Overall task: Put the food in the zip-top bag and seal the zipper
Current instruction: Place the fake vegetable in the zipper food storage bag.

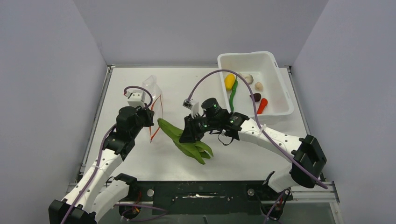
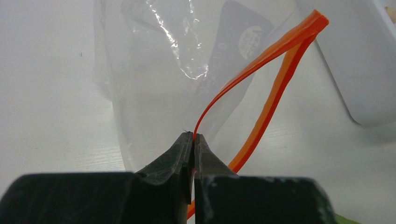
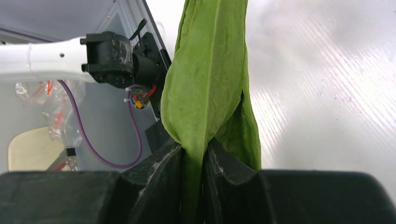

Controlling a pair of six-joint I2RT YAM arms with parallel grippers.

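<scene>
The clear zip-top bag (image 1: 152, 88) stands left of centre with its mouth open. My left gripper (image 1: 148, 117) is shut on one side of its red-orange zipper (image 2: 261, 56); the other zipper side hangs apart. My right gripper (image 1: 192, 133) is shut on the flat green leaf (image 1: 184, 140), which hangs folded between the jaws (image 3: 210, 79), just right of the bag's mouth. The yellow lump (image 1: 229, 81), thin green pepper (image 1: 233, 95), orange-red cone (image 1: 262, 105), dark maroon piece (image 1: 256, 97) and beige pieces (image 1: 249, 78) lie in the white tub.
The white rigid tub (image 1: 280, 79) sits at the back right; its corner shows in the left wrist view (image 2: 364, 70). Grey walls close in the table on three sides. A black rail runs along the near edge (image 1: 201, 191).
</scene>
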